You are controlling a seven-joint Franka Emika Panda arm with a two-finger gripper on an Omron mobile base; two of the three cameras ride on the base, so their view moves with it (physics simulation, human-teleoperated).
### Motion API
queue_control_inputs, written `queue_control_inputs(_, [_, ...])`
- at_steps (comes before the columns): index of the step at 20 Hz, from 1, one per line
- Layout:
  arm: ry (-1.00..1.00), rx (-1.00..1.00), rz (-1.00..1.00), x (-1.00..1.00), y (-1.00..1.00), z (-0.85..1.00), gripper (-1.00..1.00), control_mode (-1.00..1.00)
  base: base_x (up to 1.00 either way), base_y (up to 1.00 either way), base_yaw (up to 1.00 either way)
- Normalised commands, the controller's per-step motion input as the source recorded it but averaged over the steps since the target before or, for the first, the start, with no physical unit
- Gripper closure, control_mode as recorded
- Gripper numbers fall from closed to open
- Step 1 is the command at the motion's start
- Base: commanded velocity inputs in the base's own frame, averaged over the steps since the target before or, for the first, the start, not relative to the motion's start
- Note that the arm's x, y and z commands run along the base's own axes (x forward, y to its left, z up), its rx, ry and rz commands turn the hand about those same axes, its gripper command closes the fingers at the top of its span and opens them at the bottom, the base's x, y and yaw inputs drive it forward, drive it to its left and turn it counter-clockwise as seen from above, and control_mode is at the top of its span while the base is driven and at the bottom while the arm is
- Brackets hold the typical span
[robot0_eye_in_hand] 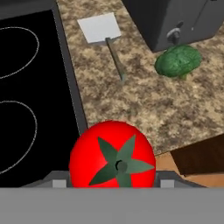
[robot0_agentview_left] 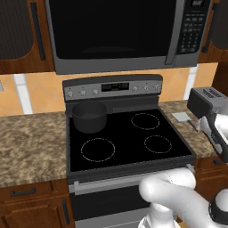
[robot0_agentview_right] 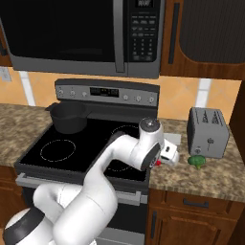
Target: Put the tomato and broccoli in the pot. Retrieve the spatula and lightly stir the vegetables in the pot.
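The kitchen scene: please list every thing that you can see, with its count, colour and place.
tomato: one, red with green stem, directly before the gripper, right of the stove
broccoli: one, green, on the counter in front of the toaster
pot: one, dark grey, on the back left burner
spatula: one, white blade and grey handle, lying on the counter by the stove
toaster: one, grey, on the counter
stove: one, black
microwave: one, above the stove
gripper: one, white, low over the counter
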Motion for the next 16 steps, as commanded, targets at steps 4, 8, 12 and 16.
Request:
queue_control_inputs(4, [-0.19,-0.09,0.08,0.0,1.0,0.47,1.0,-1.0,0.0,0.0,0.0])
queue_control_inputs(8, [-0.2,-0.01,0.07,0.01,1.0,0.87,1.0,-1.0,0.0,0.0,0.0])
queue_control_inputs(12, [-0.15,0.0,0.07,0.04,1.0,0.96,1.0,-1.0,0.0,0.0,0.0])
queue_control_inputs(16, [-0.08,0.0,0.07,0.08,1.0,0.69,1.0,-1.0,0.0,0.0,0.0])
